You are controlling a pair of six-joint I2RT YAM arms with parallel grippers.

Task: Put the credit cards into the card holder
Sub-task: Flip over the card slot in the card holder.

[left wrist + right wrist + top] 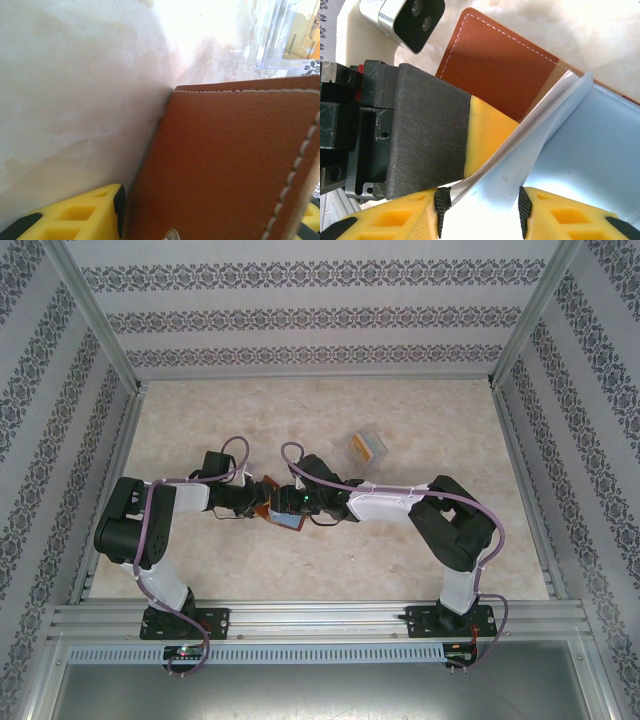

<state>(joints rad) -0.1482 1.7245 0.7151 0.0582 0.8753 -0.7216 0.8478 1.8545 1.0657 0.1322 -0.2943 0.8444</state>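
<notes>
Clamping card holder (225, 165) flap with left gripper (195, 225) to prop it open at table (200, 440) centre. Angling pale grey card (555, 105) into blue-grey lining (600, 150) between right gripper (480, 210) fingers; cannot tell whether pinched or freed.

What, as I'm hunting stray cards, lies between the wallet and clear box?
Bare table, in the left wrist view; from above, the right arm crosses it.

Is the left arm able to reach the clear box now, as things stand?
Probably not yet: the left gripper is clamped on the card holder, and the clear box lies past the right gripper.
</notes>
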